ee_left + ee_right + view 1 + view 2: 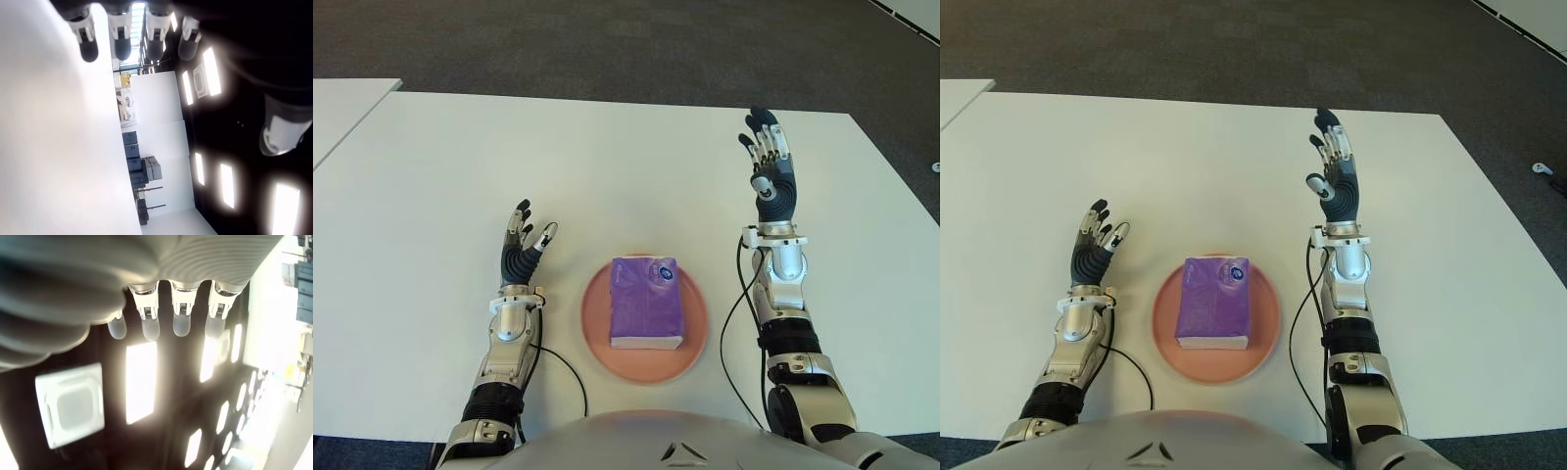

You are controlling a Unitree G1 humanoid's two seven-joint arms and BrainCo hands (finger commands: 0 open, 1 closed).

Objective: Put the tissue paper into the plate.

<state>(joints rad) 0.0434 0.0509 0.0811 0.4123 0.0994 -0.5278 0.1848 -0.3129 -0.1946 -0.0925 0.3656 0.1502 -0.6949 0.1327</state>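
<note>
Purple tissue pack lies flat in pink plate on white surface; printing on wrapper unreadable. Left hand beside plate, fingers spread, empty. Right hand raised, fingers extended, empty

Bare white table surrounds the plate; only the tissue pack occupies its middle.

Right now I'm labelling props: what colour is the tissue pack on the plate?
Purple tissue pack; left eye view shows it best.
</note>
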